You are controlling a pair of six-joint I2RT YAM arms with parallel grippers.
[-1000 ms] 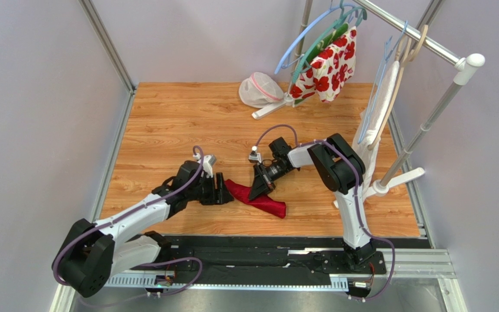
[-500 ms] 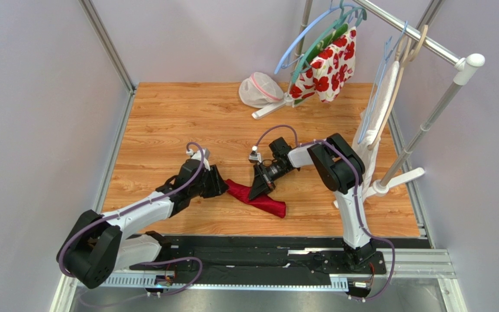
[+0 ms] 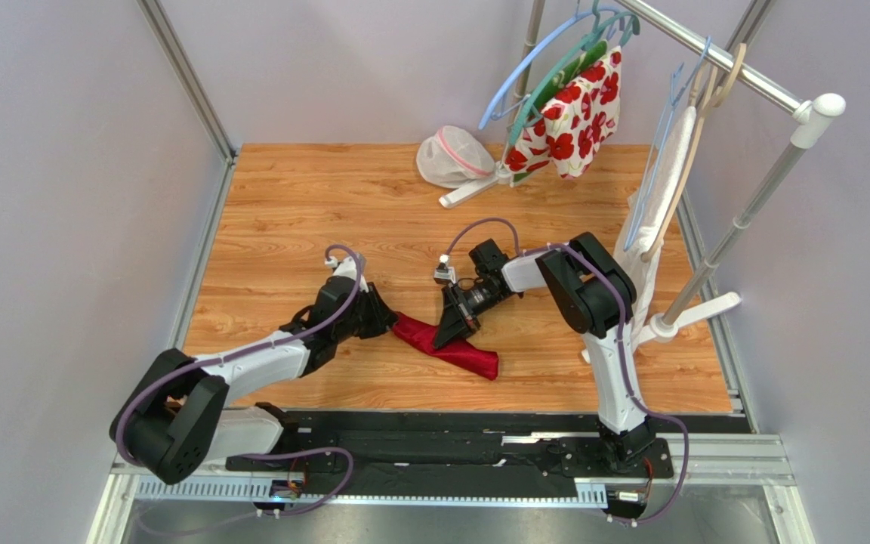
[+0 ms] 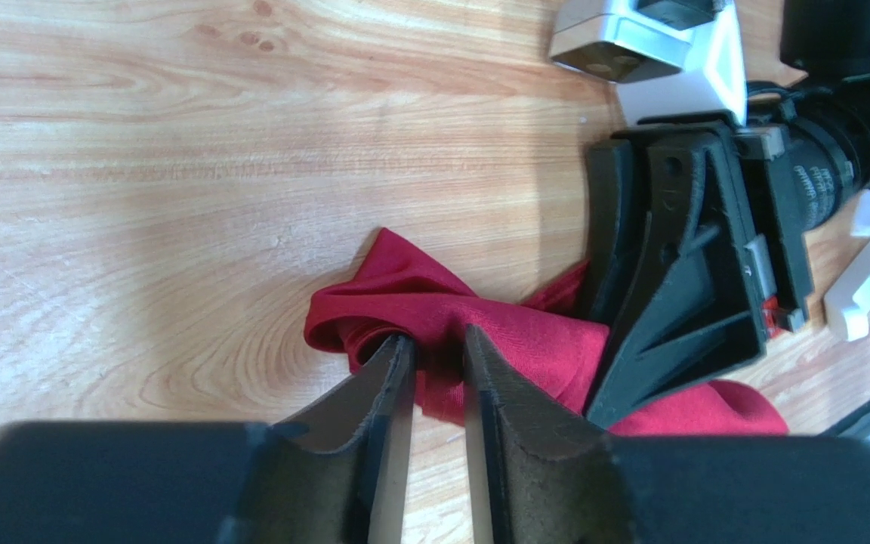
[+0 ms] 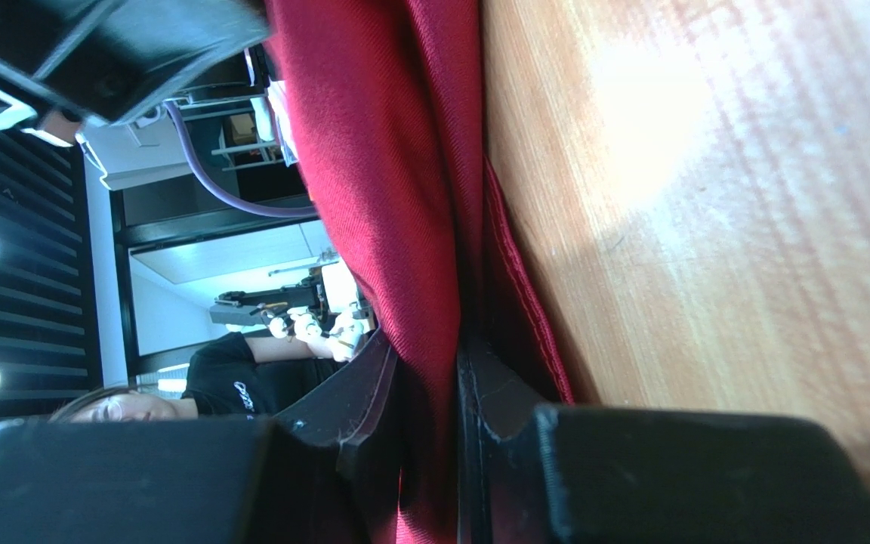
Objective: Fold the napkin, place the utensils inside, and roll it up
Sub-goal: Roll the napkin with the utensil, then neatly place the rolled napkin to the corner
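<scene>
The napkin [image 3: 451, 349] lies left to right, its left tip between the narrow jaws of the left gripper [image 4: 437, 340], grip unclear, its middle pinched by the right gripper [image 5: 428, 363].

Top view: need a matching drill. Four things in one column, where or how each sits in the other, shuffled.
Things:
1. napkin
2. flowered cloth
3. white bag
4. right gripper

Place or state:
A. hanging from the rack
B. shut on red fabric
C. bunched on the table, near the front
D. on the table at the far edge, by the rack's foot

Pairs: 1-C, 2-A, 3-D, 4-B
</scene>
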